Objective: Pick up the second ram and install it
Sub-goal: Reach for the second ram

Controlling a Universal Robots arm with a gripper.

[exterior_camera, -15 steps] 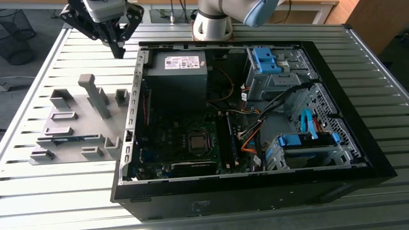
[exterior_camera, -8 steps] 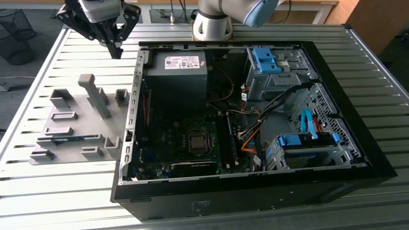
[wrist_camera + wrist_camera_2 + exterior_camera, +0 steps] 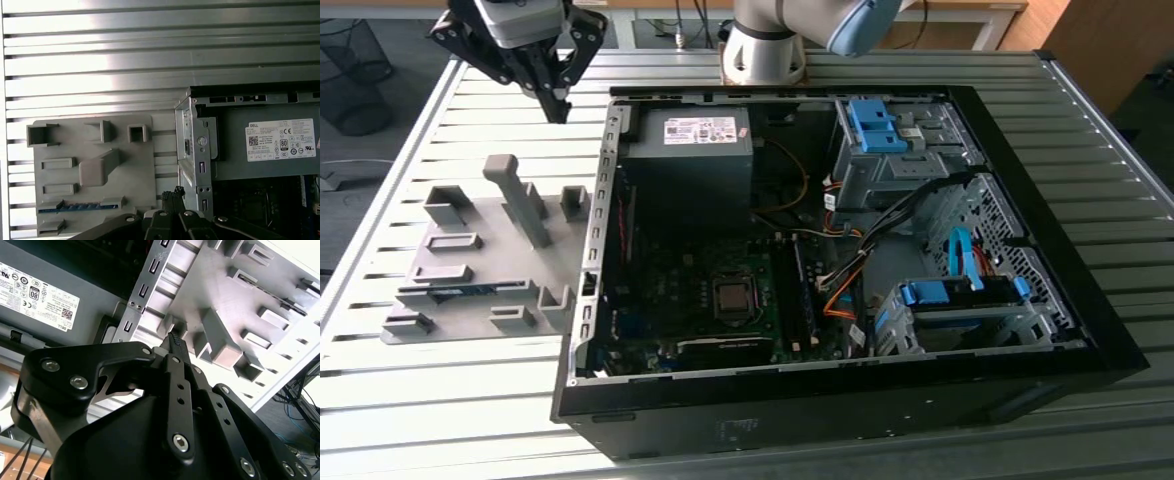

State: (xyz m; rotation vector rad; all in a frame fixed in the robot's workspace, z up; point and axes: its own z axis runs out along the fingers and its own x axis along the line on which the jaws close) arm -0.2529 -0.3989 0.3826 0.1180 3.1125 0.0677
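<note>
The gripper [image 3: 559, 108] hangs above the slatted metal table [image 3: 414, 410], close to the corner of the open computer case [image 3: 854, 400] where the power supply [image 3: 683, 160] sits. Its two black fingers are pressed together to one point and nothing is between them; this is also seen in both wrist views [image 3: 175, 340] [image 3: 172, 194].

The second ram [image 3: 464, 292], a thin bluish stick, stands on its long edge in a long slot of the grey holder plate [image 3: 480, 235] on the table, just beside the case on the exterior view's left. It is at the end of the plate far from the gripper, well apart from the fingertips, and the tall upright block [image 3: 520, 200] of the plate stands between them. In the first wrist view the ram [image 3: 80, 206] shows as a blue strip in its slot, away from the fingertips and not touched by them.
</note>
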